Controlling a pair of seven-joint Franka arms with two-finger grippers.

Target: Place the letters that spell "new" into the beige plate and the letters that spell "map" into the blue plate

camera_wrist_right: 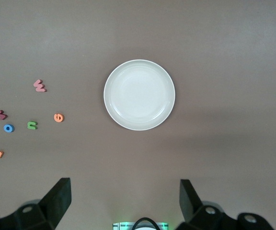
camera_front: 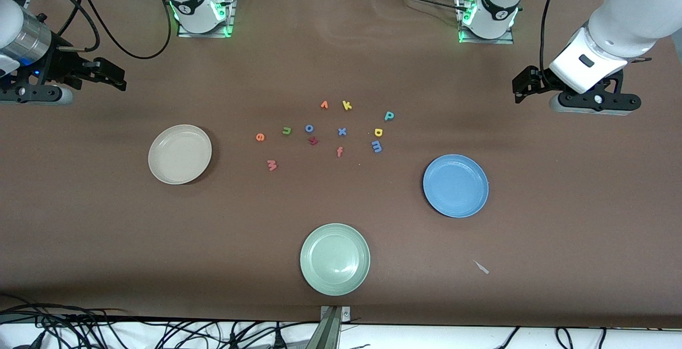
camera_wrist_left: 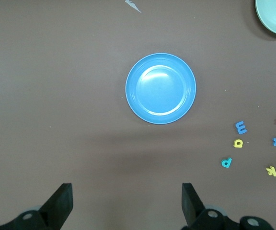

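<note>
The beige plate [camera_front: 179, 154] [camera_wrist_right: 139, 94] lies toward the right arm's end, the blue plate [camera_front: 455, 185] [camera_wrist_left: 160, 88] toward the left arm's end; both hold nothing. Between them lie the green n [camera_front: 286, 131] [camera_wrist_right: 31, 125], orange e [camera_front: 260, 137] [camera_wrist_right: 58, 117] and pink w [camera_front: 272, 165] [camera_wrist_right: 40, 86]. Closer to the blue plate are the blue m [camera_front: 376, 146] [camera_wrist_left: 241, 127], yellow a [camera_front: 379, 132] [camera_wrist_left: 237, 143] and teal p [camera_front: 389, 116] [camera_wrist_left: 226, 163]. My left gripper [camera_front: 519, 88] [camera_wrist_left: 127, 201] and right gripper [camera_front: 118, 77] [camera_wrist_right: 123, 199] hang open over bare table at their own ends.
A pale green plate [camera_front: 334, 259] sits nearest the front camera. Mixed among the letters are an orange v [camera_front: 324, 105], yellow k [camera_front: 347, 105], blue o [camera_front: 309, 128], blue x [camera_front: 342, 131], a dark red letter [camera_front: 314, 140] and a pink f [camera_front: 340, 151]. A paper scrap [camera_front: 481, 267] lies near the front edge.
</note>
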